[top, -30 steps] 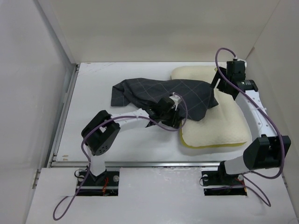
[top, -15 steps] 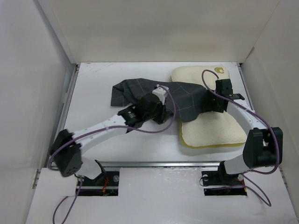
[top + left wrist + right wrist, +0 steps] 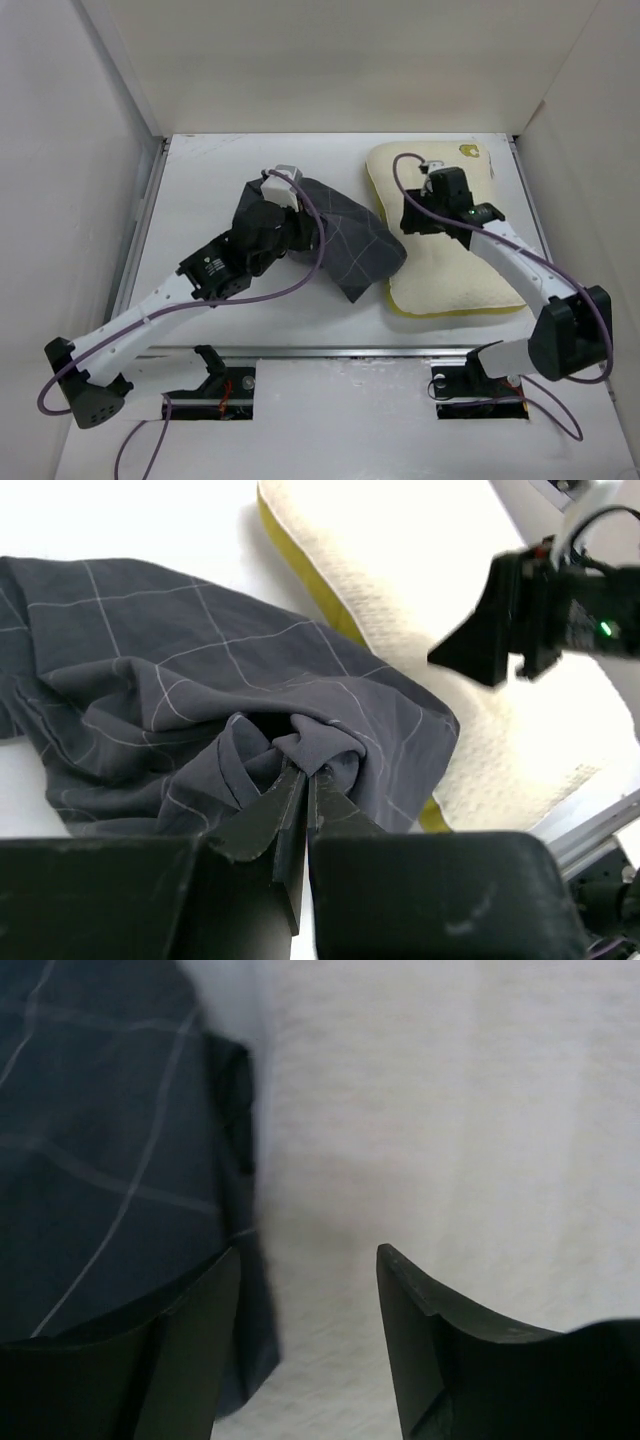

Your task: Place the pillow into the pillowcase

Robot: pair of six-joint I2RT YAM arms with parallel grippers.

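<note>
Left wrist cam: left pincer [image 3: 305, 775] clamped tight on bunched fold of pillowcase [image 3: 150, 660], pillow [image 3: 400, 570] beyond it, up-right. Right wrist cam: right pincer [image 3: 310, 1255] jaws apart over pillow, pillowcase edge by its left finger.

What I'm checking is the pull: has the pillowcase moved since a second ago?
Yes. Pinched in the left gripper, the pillowcase slid left, off most of the unmoved pillow.

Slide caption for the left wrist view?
Left gripper pinches a fold of the dark grey checked fabric pillowcase, which touches the cream-yellow pillow.
</note>
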